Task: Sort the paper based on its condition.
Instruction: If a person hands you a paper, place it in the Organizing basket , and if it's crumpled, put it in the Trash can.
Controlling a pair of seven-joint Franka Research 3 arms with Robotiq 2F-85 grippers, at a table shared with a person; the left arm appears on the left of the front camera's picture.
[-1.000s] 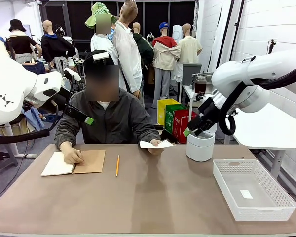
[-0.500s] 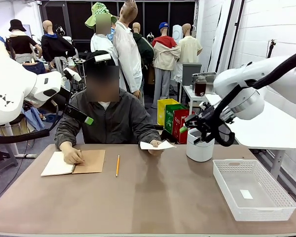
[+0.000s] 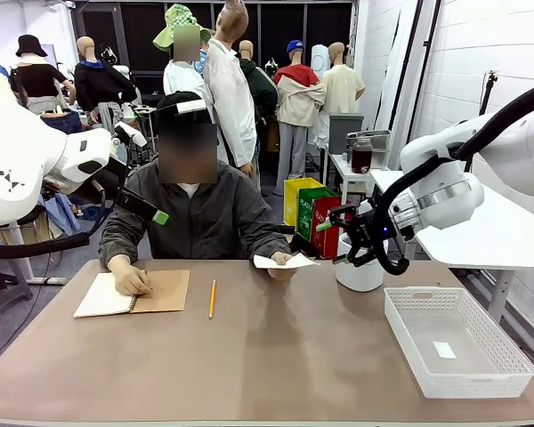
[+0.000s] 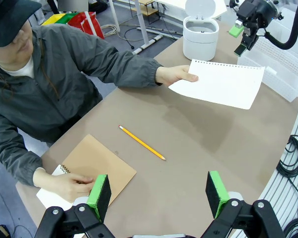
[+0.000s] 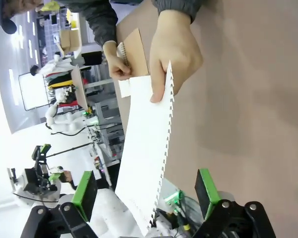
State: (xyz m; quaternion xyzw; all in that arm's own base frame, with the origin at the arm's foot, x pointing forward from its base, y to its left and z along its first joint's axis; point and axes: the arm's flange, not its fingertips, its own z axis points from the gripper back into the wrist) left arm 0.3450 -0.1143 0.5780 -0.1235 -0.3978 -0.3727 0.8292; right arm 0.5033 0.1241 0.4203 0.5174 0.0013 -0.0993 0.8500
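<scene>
- Right gripper (image 3: 332, 242), jaws apart, is near the sheet (image 3: 285, 261); its limp edge could be missed or crumpled.
- The hand (image 4: 175, 75) could be pinched.
- Left gripper (image 4: 159, 191): jaws apart, empty.

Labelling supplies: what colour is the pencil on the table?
Yellow pencil, clearest in the left wrist view.

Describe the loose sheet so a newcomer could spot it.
Over the brown table, find the person's hand held out toward the white round bin. The sheet of paper is pinched in it: loose, blank, torn binding holes along one edge, unlike the brown-covered notebook.
</scene>
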